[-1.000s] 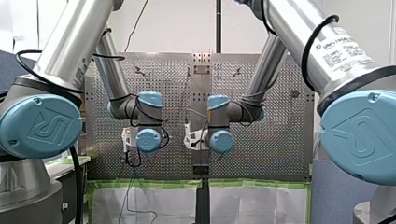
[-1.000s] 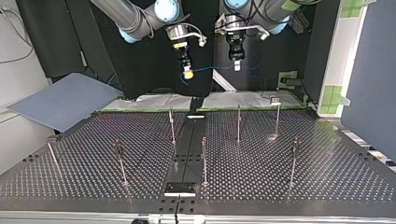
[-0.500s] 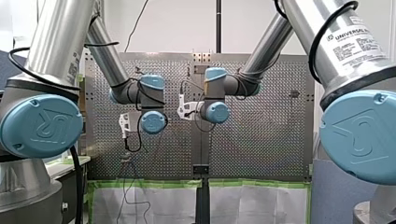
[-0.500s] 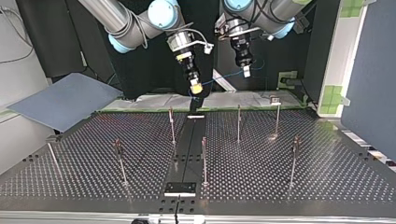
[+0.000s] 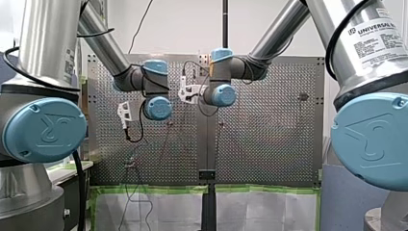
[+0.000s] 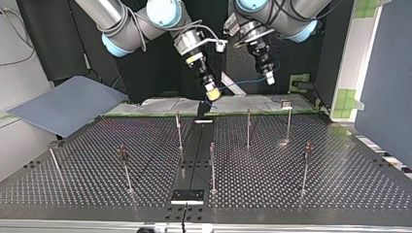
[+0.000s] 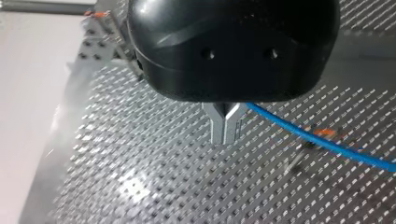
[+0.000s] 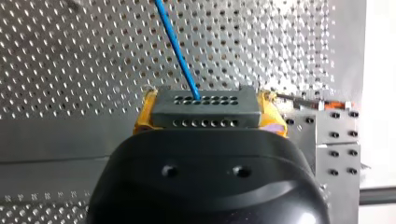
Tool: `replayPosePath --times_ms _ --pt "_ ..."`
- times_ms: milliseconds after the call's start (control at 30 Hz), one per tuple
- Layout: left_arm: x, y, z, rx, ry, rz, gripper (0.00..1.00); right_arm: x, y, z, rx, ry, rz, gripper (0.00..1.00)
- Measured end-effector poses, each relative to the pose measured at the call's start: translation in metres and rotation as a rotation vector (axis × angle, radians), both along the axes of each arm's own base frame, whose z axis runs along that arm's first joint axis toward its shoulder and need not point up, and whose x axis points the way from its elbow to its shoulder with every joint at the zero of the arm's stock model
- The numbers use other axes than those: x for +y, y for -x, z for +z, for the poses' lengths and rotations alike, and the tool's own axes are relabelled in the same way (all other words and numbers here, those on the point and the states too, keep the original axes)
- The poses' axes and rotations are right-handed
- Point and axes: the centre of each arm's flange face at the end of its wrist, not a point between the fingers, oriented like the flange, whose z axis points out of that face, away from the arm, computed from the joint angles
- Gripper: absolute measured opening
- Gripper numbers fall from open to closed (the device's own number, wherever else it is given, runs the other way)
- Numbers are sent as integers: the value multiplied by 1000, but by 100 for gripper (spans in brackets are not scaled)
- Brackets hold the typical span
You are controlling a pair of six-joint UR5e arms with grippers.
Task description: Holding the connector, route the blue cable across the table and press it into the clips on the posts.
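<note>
1. Right gripper. In the right wrist view the right gripper [image 8: 208, 116] is clamped on the connector [image 8: 205, 105], a grey block with two rows of small holes. A yellow pad [image 8: 142, 119] bears on each end of the block. The blue cable [image 8: 180, 51] leaves the block's face and runs away from the gripper over the perforated table [image 8: 70, 56].

2. Left gripper. In the left wrist view the metal fingers [image 7: 218, 126] of the left gripper [image 7: 225, 137] are pressed together and pinch the blue cable. The cable emerges beside the base of the fingers and runs off to one side above the table.

3. Position. In the top view both grippers hang in the air above the table edge on the arms' side, near its middle. The right gripper is at the view's left and the left gripper at its right, both tilted. The cable spans the short gap between the two tips, sagging slightly.

4. Posts. The thin upright posts [image 6: 248, 127] stand spread over the table. The cable is above them and well apart from them. Their clips are too small to make out.
</note>
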Motion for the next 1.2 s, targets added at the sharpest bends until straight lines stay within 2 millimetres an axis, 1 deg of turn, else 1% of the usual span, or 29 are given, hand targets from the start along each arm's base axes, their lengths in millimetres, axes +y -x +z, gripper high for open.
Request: replayPosePath --times_ms 200,333,533,633,833,1000,1100,1200 --pt "12 -7 26 -37 47 72 0 2 -7 6 -1 -40 52 0" --pt "28 -10 41 -45 54 140 0 0 -12 12 3 -59 69 0" --pt "51 -11 60 -45 47 185 0 -7 -19 27 -16 -75 82 0" --pt "62 -12 72 -48 42 194 0 -10 -24 38 -25 -76 92 0" --pt "65 -16 96 -54 25 165 0 -13 -34 61 -37 -67 111 0" --pt "62 -28 99 -39 30 128 0 -18 -41 80 -61 -55 116 0" --pt "61 -32 106 -39 38 106 0 -20 -45 86 -72 -53 124 0" --pt "61 -37 113 -38 40 88 0 -22 -50 85 -69 -60 135 0"
